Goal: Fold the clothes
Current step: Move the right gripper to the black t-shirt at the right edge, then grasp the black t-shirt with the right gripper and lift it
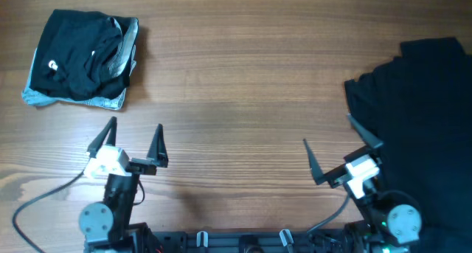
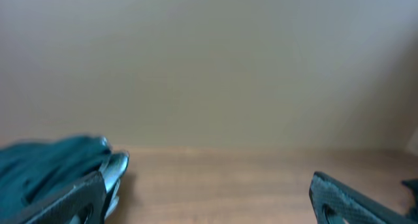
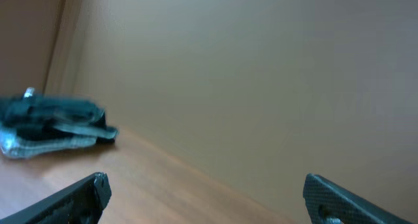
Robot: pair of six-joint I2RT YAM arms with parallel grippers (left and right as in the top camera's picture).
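A folded stack of black clothes [image 1: 80, 55] lies on a light grey-blue piece [image 1: 103, 102] at the table's far left; it also shows in the left wrist view [image 2: 46, 165] and the right wrist view [image 3: 52, 123]. A loose heap of black clothes [image 1: 424, 113] covers the right side of the table. My left gripper [image 1: 134, 139] is open and empty, just in front of the folded stack. My right gripper [image 1: 341, 146] is open and empty, its right finger at the heap's left edge.
The wooden table [image 1: 243, 83] stretches between the stack and the heap. A black cable [image 1: 44, 194] runs from the left arm toward the front left edge. A plain beige wall [image 2: 209, 67] stands behind the table.
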